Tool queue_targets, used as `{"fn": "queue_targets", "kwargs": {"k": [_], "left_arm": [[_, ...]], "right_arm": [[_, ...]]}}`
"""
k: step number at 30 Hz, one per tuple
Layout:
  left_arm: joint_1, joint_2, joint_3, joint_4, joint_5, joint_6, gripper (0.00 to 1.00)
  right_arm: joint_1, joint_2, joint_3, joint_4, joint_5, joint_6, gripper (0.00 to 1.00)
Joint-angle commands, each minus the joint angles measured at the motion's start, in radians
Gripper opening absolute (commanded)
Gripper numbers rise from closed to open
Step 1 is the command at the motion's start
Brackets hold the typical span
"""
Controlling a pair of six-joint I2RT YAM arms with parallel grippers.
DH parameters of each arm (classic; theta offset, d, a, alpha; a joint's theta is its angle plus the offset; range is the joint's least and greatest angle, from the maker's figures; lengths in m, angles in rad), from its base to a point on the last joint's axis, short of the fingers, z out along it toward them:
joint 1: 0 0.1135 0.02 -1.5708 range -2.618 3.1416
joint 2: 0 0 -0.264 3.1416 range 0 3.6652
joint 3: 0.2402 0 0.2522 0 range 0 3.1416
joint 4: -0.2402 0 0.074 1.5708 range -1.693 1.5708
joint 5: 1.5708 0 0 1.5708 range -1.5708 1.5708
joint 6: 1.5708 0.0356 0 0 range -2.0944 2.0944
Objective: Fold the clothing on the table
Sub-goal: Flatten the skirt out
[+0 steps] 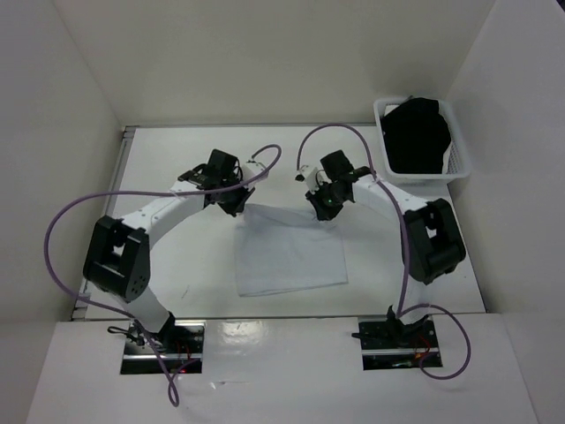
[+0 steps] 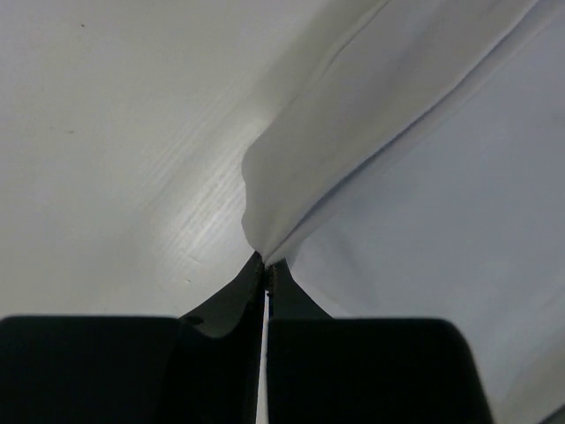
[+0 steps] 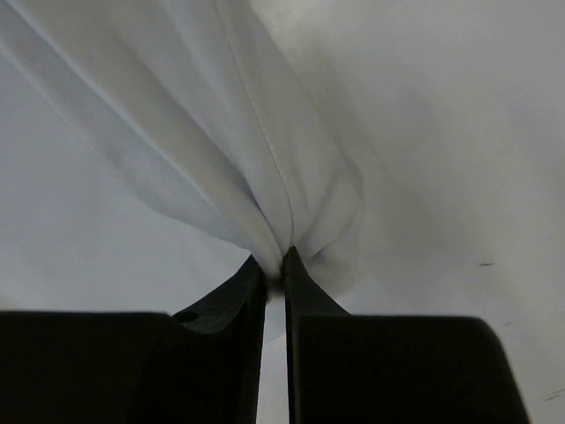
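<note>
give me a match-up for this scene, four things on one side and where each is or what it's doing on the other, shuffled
1 clothing
2 black garment
3 basket
4 left tool

a far right corner of the table
b shut on the clothing's corner
c inside the basket
d spread out mid-table

Pairs: 1-d, 2-c, 3-a, 4-b

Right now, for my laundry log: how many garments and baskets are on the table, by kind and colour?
White garment: 1
Black garment: 1
White basket: 1
Total: 3
</note>
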Motion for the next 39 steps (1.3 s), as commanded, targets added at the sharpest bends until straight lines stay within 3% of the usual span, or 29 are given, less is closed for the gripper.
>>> {"fn": "queue_targets", "kwargs": {"k": [1, 5, 6, 8, 9, 10, 11, 13, 15, 19, 26, 31, 36, 39], "left_arm": [[0.019, 0.075, 0.079, 0.119, -0.097, 0.006, 0.0], [0.091, 0.111, 0.111, 0.23, -0.201, -0.048, 0.02], [0.119, 0.111, 0.111, 0.253, -0.227, -0.059, 0.12], [0.145, 0.1, 0.111, 0.299, -0.273, -0.086, 0.15], [0.156, 0.08, 0.111, 0.311, -0.292, -0.099, 0.23], [0.166, 0.069, 0.111, 0.32, -0.307, -0.111, 0.5], [0.182, 0.059, 0.111, 0.321, -0.307, -0.111, 0.62], [0.191, 0.022, 0.12, 0.321, -0.328, -0.122, 0.77], [0.191, 0.0, 0.12, 0.321, -0.341, -0.122, 1.0], [0.191, -0.035, 0.12, 0.253, -0.341, -0.146, 1.0], [0.171, -0.124, 0.101, 0.057, -0.18, -0.192, 1.0], [0.171, -0.204, -0.022, 0.077, -0.221, -0.212, 1.0], [0.252, -0.213, 0.005, 0.014, -0.232, -0.254, 1.0], [0.294, -0.295, -0.03, 0.014, -0.211, -0.254, 1.0]], "right_arm": [[-0.079, 0.063, 0.108, 0.136, 0.099, 0.005, 0.13], [-0.168, 0.091, 0.143, 0.291, 0.214, 0.125, 0.24], [-0.185, 0.078, 0.143, 0.357, 0.243, 0.148, 0.31], [-0.218, 0.057, 0.143, 0.402, 0.301, 0.186, 0.41], [-0.218, 0.026, 0.134, 0.419, 0.302, 0.186, 0.53], [-0.227, 0.011, 0.134, 0.429, 0.315, 0.186, 0.69], [-0.227, -0.006, 0.121, 0.44, 0.341, 0.186, 0.84], [-0.227, -0.058, 0.104, 0.449, 0.368, 0.2, 0.91], [-0.227, -0.09, 0.093, 0.449, 0.371, 0.2, 0.93], [-0.207, -0.172, 0.074, 0.343, 0.282, 0.188, 0.95], [-0.018, -0.157, 0.062, 0.154, 0.23, 0.093, 0.96], [0.112, -0.103, 0.007, 0.164, 0.23, 0.03, 0.96], [0.193, 0.044, 0.051, 0.204, 0.277, -0.011, 0.96], [0.204, 0.122, 0.102, 0.225, 0.286, -0.021, 0.96]]}}
